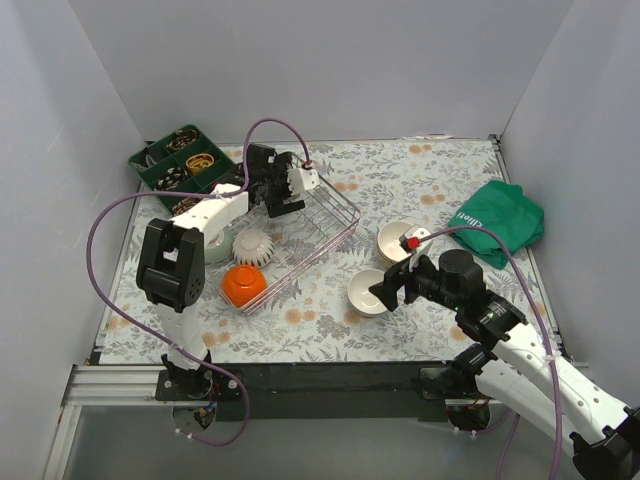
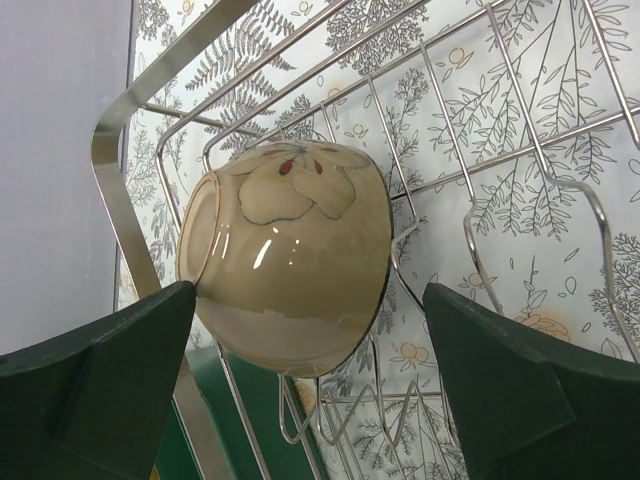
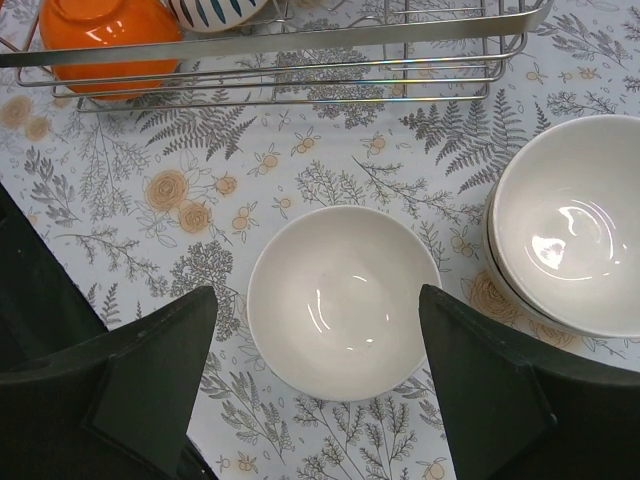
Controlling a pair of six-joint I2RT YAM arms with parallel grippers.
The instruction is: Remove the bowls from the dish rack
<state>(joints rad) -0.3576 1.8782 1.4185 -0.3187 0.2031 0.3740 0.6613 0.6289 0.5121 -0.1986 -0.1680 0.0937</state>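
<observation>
The silver wire dish rack [image 1: 318, 228] lies mid-table. Its near end holds an orange bowl [image 1: 243, 285] and a ribbed white bowl [image 1: 254, 246], both also seen in the right wrist view as the orange bowl [image 3: 100, 35] and ribbed bowl [image 3: 215, 10]. At the rack's far end my left gripper [image 1: 283, 190] is open. A beige flower-painted bowl [image 2: 290, 255] lies on its side just beyond its fingertips. My right gripper [image 3: 315, 300] hangs open above a white bowl [image 3: 343, 300] on the table, beside two stacked white bowls [image 3: 570, 225].
A green compartment tray [image 1: 183, 162] of small items sits at the back left, behind the left arm. A green cloth [image 1: 503, 218] lies at the right. The three white bowls [image 1: 398, 240] stand right of the rack on the floral mat.
</observation>
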